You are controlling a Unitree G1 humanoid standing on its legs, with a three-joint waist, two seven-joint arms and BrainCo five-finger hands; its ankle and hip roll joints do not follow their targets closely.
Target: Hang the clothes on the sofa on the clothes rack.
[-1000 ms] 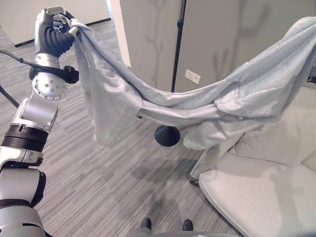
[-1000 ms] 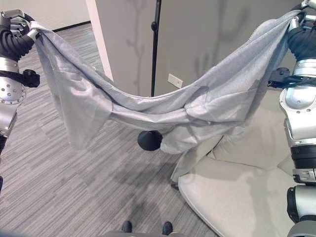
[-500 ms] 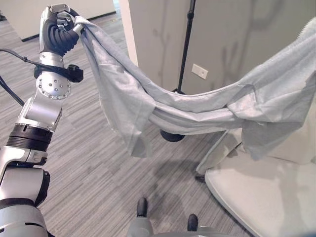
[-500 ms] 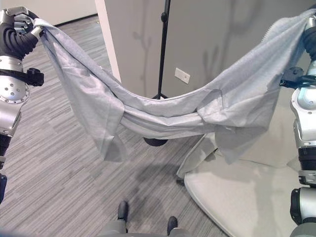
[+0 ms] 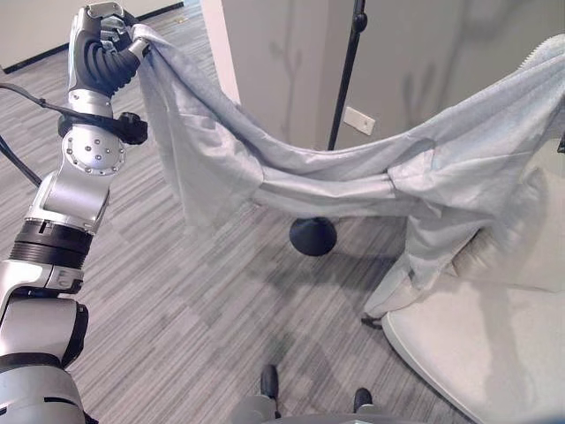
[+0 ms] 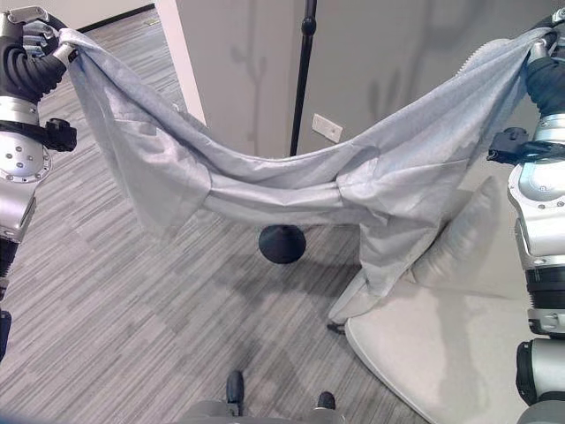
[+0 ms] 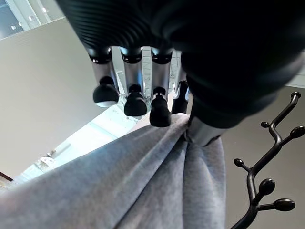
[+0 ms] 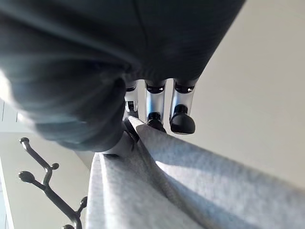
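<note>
While raised high, the left hand [image 5: 104, 44] is pinching one corner of the light grey fabric garment [image 5: 335, 181], which is sagging before the black metal coat rack [image 5: 346, 71].

Opposite, the right hand [image 6: 546, 53] is gripping the other corner above the cream upholstered sofa [image 6: 441, 344].

Both wrist views are showing fingers [image 7: 159, 102] curled onto cloth.

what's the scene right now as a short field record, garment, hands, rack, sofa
garment: grey garment stretched between both raised hands, its middle sagging, a loose part hanging towards the sofa
left hand: left hand pinches one end of the cloth, held high
right hand: right hand pinches the other end, held high
rack: black clothes rack pole stands behind the cloth, its round base on the floor; nothing hangs on its hooks
sofa: pale sofa on the robot's right
floor: grey striped carpet
</note>
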